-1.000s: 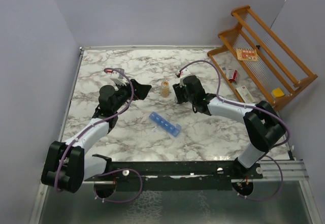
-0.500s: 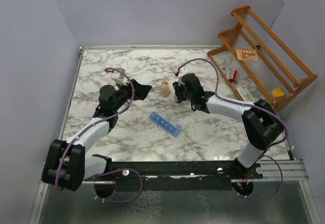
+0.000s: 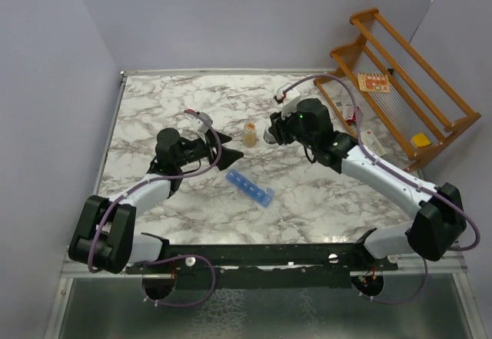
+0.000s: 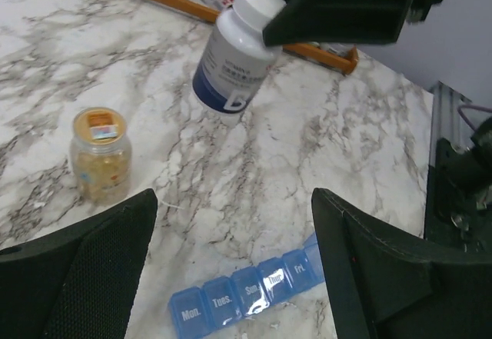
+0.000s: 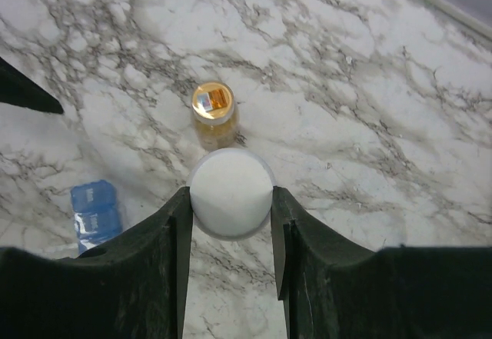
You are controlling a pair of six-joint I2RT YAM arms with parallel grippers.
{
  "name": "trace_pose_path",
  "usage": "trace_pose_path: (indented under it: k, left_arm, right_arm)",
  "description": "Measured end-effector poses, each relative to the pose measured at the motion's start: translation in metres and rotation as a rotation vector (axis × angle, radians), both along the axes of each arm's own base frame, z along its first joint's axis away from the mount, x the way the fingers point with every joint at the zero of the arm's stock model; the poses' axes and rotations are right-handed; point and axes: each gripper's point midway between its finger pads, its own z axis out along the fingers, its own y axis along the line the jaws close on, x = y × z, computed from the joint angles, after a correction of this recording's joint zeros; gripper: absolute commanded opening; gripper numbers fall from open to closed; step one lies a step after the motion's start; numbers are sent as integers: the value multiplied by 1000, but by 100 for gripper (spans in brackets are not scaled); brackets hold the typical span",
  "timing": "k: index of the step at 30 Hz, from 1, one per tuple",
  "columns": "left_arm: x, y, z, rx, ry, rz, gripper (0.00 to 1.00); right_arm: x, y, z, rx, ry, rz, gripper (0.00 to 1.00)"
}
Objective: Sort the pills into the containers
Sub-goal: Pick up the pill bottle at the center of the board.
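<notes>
Your right gripper is clamped on the round white cap of a smooth, blue-labelled bottle, which hangs tilted above the veined marble table. Your left gripper is spread wide and holds nothing. The containers, a translucent blue strip of day-lettered lids, lie flat near its fingertips, apart from a small amber jar.

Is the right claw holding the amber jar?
No, the right claw grips the white-capped bottle; the amber jar stands alone on the table.
</notes>
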Motion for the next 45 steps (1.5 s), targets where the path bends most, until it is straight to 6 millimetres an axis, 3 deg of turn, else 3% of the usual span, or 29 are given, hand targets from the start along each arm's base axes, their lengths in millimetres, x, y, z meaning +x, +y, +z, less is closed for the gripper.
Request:
trace_pose_path:
  k: [4, 7, 13, 23, 32, 45]
  left_arm:
    - [-17, -11, 4, 8, -76, -128, 82]
    - [-26, -16, 9, 11, -134, -195, 80]
    - [-37, -22, 2, 22, -173, -319, 67]
    - [-42, -36, -4, 28, -192, -434, 65]
    - [-63, -59, -7, 28, -212, -525, 61]
    - [-55, -72, -5, 30, -223, -504, 62]
  right_arm:
    - [-16, -1, 38, 43, -43, 60, 1]
    - [-27, 1, 49, 56, -42, 107, 1]
    - [-49, 8, 46, 59, 17, 216, 1]
    - [-77, 19, 45, 76, 68, 368, 1]
    - [-90, 27, 49, 108, 81, 452, 1]
    - [-94, 32, 49, 120, 89, 487, 1]
